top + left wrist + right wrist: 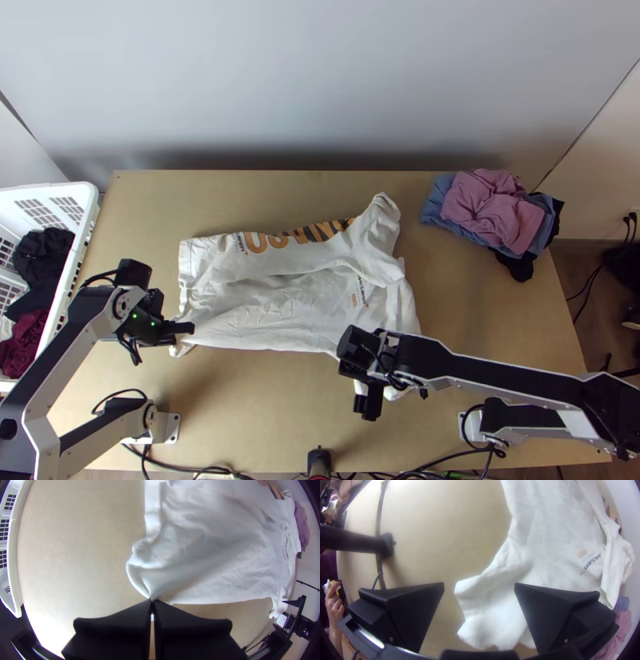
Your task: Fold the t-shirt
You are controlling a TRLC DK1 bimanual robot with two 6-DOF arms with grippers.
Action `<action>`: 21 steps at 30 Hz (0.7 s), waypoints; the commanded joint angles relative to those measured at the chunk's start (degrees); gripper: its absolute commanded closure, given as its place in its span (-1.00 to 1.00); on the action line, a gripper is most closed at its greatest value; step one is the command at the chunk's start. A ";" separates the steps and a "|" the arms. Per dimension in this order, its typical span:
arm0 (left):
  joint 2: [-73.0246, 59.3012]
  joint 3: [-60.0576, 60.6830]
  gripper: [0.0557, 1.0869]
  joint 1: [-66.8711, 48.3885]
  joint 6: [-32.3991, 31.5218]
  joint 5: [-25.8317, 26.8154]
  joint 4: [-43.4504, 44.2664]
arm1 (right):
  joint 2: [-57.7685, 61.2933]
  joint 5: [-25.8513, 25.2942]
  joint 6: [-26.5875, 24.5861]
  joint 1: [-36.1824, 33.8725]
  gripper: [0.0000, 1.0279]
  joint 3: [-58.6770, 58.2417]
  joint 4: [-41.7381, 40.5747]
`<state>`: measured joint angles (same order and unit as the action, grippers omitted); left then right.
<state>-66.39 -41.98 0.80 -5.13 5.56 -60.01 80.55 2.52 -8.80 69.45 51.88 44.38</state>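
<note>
Top view, t-shirt (272,308) in left tool (190,328)

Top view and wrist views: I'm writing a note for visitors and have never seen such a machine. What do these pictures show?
This is a robot with two arms, a left arm and a right arm, mounted on a wooden table. The top view looks down from high above the near edge; each wrist view comes from a camera on that arm.

A white t-shirt lies rumpled on the table. The left gripper is shut on a bit of its edge. The right gripper is open over a sleeve, holding nothing.

Farther off is a loose pile of clothes; at the left stands a white laundry basket with dark and maroon clothes inside.
</note>
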 commanded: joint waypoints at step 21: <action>1.00 -0.12 0.93 0.61 0.03 -0.03 -0.28 | 0.04 -7.45 -0.43 -1.86 0.95 -6.00 -9.14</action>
<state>-65.80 -41.98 1.32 -5.13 5.54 -60.05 82.39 -3.44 -8.86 69.30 46.35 35.55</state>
